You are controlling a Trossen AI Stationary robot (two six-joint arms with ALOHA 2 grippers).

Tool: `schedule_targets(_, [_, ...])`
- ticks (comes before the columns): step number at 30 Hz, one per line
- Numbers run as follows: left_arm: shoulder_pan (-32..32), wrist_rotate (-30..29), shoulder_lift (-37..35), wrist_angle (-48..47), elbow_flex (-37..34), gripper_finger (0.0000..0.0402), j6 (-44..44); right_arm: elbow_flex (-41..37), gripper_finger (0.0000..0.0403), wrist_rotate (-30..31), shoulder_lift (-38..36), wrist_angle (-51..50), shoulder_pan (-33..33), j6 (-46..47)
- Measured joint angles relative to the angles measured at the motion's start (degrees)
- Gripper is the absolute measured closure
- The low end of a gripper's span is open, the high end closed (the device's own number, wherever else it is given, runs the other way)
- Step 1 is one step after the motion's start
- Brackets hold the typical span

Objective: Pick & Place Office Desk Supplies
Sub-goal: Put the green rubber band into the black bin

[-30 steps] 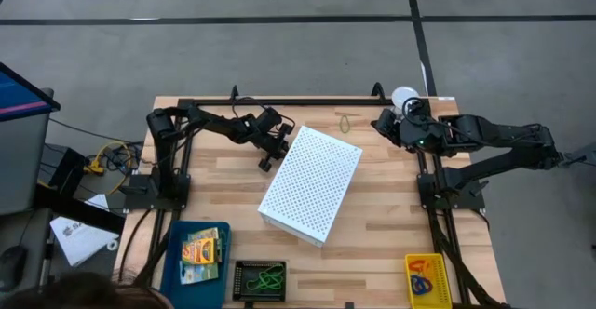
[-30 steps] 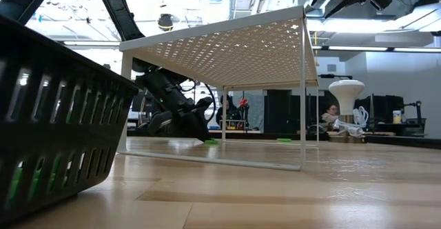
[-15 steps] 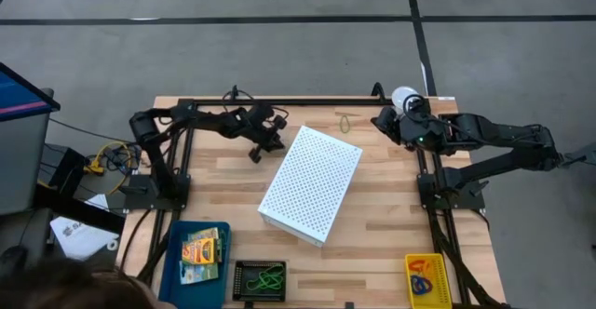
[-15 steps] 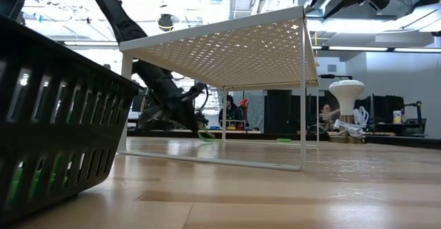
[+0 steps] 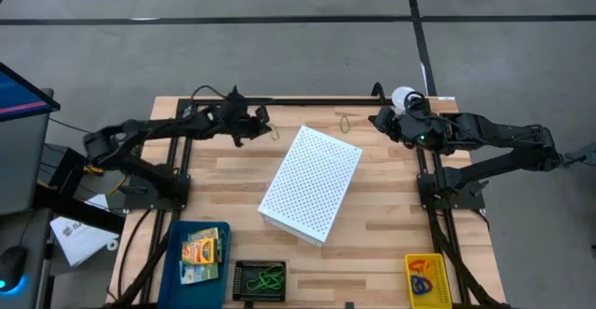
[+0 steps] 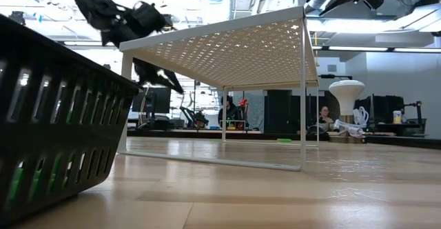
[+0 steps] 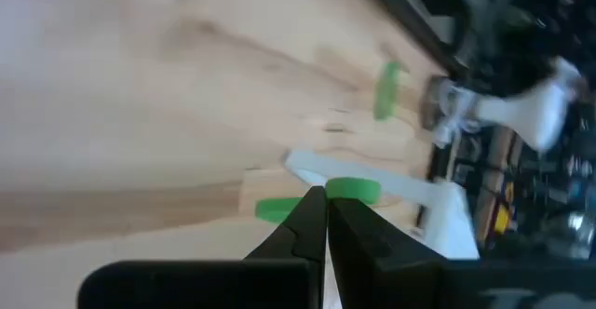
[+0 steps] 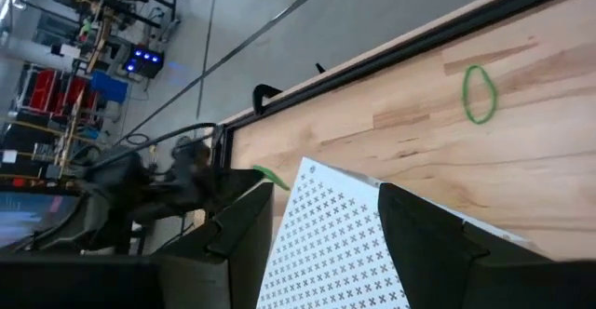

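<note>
Green rubber band (image 7: 352, 190) pinched at tips of left gripper (image 7: 325, 200), lifted above table (image 5: 391, 197) near far-left corner of white perforated stand (image 5: 311, 184); band looks like thin loop, though blurred. Second green band (image 8: 479, 94) lies flat on table near far edge. Right gripper (image 8: 324, 218) hovers at far right, jaws spread, empty.

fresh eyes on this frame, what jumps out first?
The big white perforated stand sits skewed mid-table and dominates both room views. The left gripper is lifted off the table near its far-left corner, fingers shut on a green rubber band. Another green rubber band loop lies flat by the far edge, with the open right gripper waiting beside it.
</note>
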Motion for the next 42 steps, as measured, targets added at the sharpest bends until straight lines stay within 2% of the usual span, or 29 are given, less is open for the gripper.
schedule_targets(8, [-3.8,-0.8,-13.0,0.2,-1.1,0.0401,20.9,0.0,0.0211,-1.4,-1.3,3.4,1.4,-8.9])
schedule_targets(11, [-6.8,2.9,-18.3,1.7,-1.1,0.0401,29.4,0.0,0.0211,-2.0,-2.8,2.9,2.3,-11.8])
schedule_targets(15, [-11.9,6.9,-25.0,4.2,-1.0,0.0401,33.2,0.0,0.0211,-3.0,-5.5,2.5,3.0,-17.4])
schedule_targets(22, [-24.3,5.0,-29.5,4.1,-0.9,0.0401,26.3,0.0,0.0211,-3.4,-9.8,0.3,5.6,-22.8])
schedule_targets(27, [-37.9,-2.9,-27.8,5.0,-0.9,0.0401,20.2,0.0,0.0211,-3.3,-11.3,-0.1,8.9,-25.1])
schedule_targets(36, [-62.8,-21.4,-17.1,11.5,0.5,0.0401,6.6,0.0,0.0211,-3.1,-11.5,-0.6,16.3,-26.3])
schedule_targets(42, [-72.8,-27.3,-6.7,8.1,7.3,0.0401,-1.9,0.0,0.0211,-1.7,-10.6,-1.9,20.5,-26.3])
